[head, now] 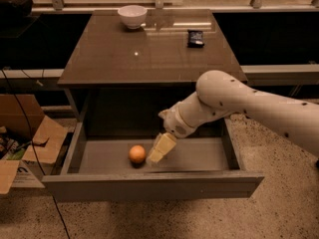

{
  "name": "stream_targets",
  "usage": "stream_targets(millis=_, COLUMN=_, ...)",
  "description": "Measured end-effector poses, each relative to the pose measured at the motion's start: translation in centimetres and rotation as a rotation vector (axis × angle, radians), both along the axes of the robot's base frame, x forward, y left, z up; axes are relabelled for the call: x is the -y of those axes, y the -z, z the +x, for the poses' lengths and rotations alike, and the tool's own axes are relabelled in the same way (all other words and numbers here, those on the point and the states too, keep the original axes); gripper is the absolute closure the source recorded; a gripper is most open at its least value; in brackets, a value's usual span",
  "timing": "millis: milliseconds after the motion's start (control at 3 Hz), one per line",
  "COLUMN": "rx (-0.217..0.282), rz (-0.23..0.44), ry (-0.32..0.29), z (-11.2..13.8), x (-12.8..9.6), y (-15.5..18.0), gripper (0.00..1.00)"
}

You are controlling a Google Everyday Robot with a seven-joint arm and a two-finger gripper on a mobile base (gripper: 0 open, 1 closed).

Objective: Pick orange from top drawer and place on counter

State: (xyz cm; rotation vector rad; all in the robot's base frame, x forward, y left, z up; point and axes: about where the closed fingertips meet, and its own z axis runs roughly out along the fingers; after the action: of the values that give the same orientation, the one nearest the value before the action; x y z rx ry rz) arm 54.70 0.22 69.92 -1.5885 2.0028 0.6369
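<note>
Office or lab: speckled floor point(279, 210), cardboard box point(35, 138), gripper point(154, 158) inside drawer point(149, 185).

Tool point(160, 149) sits low, below the front edge of the counter point(149, 59). White bowl point(132, 15) is far beyond the tool and off to its left, at the counter's back edge. Small dark packet point(195, 38) lies far beyond too, slightly right. Open cardboard box point(30, 143) stands well left of the tool, on the speckled floor point(279, 203).

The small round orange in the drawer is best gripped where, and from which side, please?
Across the widest middle of the small round orange, from above: it is a smooth ball lying clear of the walls of the open grey drawer. The cream gripper hangs close beside it.
</note>
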Motion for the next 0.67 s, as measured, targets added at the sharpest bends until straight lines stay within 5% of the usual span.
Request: stream_targets(millis=667, rx=-0.036, rz=0.059, ry=-0.025, z=1.5, x=-4.5, y=3.9, gripper=0.00)
